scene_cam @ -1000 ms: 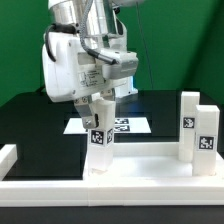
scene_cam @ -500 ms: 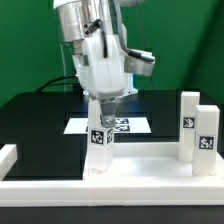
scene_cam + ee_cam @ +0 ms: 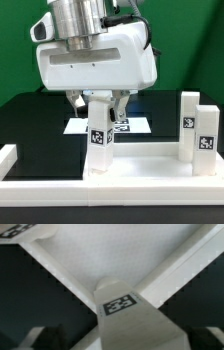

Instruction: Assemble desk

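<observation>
**Gripper turned about an upright leg at the desk top's corner.**
The gripper point(image 3: 98, 100) hangs over the tagged leg point(image 3: 98, 135), which stands upright in a corner of the white desk top point(image 3: 140, 165), towards the exterior view's left. Within the last second the wrist has swung round, so its broad white housing now faces the exterior camera, while the leg has kept its place; this suggests screwing-in by repeated turns. The jaws stand spread, one finger point(image 3: 47, 336) on either side of the leg and, in the wrist view, apart from it. Two further legs point(image 3: 197, 130) wait upright together at the exterior view's right.
</observation>
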You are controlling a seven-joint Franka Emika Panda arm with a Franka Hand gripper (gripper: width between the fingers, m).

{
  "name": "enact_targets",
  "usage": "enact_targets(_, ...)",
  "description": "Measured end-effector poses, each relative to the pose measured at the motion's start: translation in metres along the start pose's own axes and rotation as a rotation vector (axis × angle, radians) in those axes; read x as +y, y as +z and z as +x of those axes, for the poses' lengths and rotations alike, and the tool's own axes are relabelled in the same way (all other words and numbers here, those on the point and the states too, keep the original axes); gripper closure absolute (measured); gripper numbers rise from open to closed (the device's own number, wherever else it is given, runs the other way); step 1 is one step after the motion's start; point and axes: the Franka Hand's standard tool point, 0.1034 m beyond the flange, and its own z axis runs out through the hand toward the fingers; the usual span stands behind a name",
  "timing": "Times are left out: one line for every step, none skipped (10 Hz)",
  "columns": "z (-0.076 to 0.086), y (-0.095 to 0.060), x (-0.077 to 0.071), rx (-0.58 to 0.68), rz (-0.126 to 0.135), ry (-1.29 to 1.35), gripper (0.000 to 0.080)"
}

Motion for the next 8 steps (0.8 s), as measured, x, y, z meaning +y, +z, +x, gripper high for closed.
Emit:
enact_targets(0.0, 0.0001, 0.0001, 0.0, 0.0, 0.016, 0.0359)
enact_targets(-0.0002, 0.0004, 0.0002, -0.001, -0.001, 0.104, 0.0359)
enact_targets(0.0, 0.0004, 0.0006, -0.001, -0.001, 0.162, 0.0513)
enact_targets(0.0004, 0.0002, 0.0009, -0.001, 0.001, 0.227, 0.0511)
enact_targets(0.0013, -0.0003, 0.0025, -0.002, 0.0, 0.409, 0.0511)
enact_targets(0.0014, 0.0003, 0.0012, -0.005, 0.01, 0.612, 0.0511)
enact_targets(0.0029, 0.0007, -0.0015, -0.008, 0.037, 0.813, 0.0511)
enact_targets(0.0047, 0.0013, -0.0039, -0.011, 0.069, 0.982, 0.0511)
